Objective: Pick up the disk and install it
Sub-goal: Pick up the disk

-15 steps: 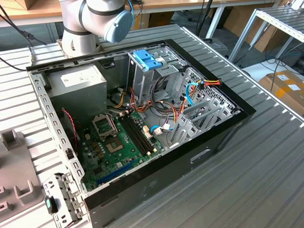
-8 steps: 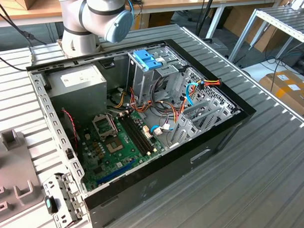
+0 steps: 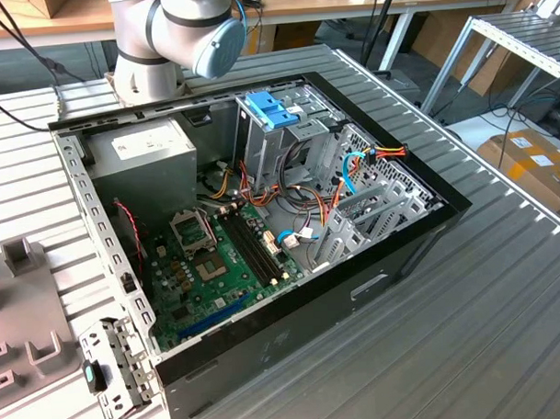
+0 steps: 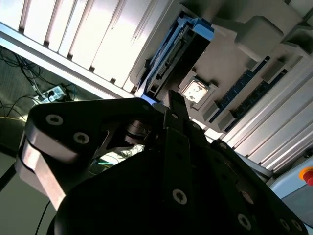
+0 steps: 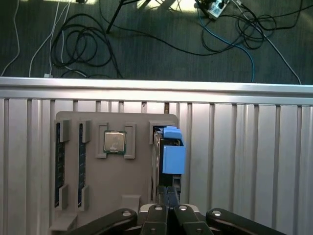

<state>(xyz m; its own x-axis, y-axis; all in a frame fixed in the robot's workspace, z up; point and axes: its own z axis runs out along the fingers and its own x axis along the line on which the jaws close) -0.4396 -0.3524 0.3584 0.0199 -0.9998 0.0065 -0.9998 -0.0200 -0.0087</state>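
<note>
The disk point(image 5: 173, 152) stands on edge in a slot of a grey holder plate point(image 5: 132, 181), with its blue side rails showing. In the second wrist view the disk point(image 4: 182, 53) shows a dark edge between the blue rails. In both wrist views my gripper point(image 5: 168, 192) hovers just short of the disk's near end, in line with it. Its fingers point(image 4: 175, 113) are pressed together with nothing between them. The open computer case point(image 3: 392, 261) lies on the ribbed metal table in the exterior view.
On the holder plate lie a processor chip point(image 5: 114, 142) and two memory sticks point(image 5: 59, 161). Inside the case are a drive cage topped by a blue bracket point(image 3: 272, 107), a grey power-supply box point(image 3: 140, 150) and a green motherboard point(image 3: 218, 267). Cables lie on the floor point(image 5: 88, 44).
</note>
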